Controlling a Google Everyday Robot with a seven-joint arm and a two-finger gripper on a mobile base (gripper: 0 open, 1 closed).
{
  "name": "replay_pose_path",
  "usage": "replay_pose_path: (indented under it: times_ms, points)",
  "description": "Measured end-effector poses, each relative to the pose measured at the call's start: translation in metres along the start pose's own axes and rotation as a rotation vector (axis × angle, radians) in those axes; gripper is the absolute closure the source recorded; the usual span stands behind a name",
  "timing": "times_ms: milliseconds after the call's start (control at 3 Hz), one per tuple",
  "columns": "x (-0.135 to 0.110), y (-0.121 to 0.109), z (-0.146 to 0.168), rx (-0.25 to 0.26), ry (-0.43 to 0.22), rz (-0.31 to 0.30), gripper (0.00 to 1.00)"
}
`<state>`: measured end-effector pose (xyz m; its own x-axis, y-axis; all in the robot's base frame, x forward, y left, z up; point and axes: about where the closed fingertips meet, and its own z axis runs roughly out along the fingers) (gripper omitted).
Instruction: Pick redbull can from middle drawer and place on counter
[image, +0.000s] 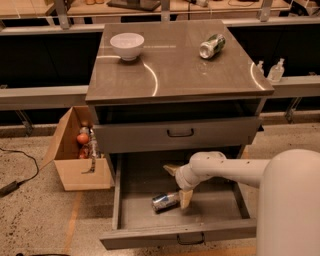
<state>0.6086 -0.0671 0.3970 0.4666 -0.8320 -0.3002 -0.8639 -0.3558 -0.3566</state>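
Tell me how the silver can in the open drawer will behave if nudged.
The redbull can lies on its side on the flat floor of the middle drawer, so a nudge would likely roll it. Its shiny metal probably makes it slippery in a loose pinch. The gripper hangs open beside one end of it.

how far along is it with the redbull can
Done: the middle drawer stands open. In hand: the gripper is down inside it, fingers open, right beside the redbull can, which lies on its side, not gripped. Left: grasp it, lift it out, and set it on the counter.
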Motion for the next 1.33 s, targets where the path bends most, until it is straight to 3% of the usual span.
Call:
replay_pose_path:
  times_ms: [333,667,1333]
  points:
    - [0.000,-0.001,0.016,-0.034,0.009,0.031,0.15]
    - [-0.005,0.001,0.031,-0.083,0.013,0.064,0.39]
    - [-0.022,-0.004,0.020,-0.088,0.018,0.051,0.85]
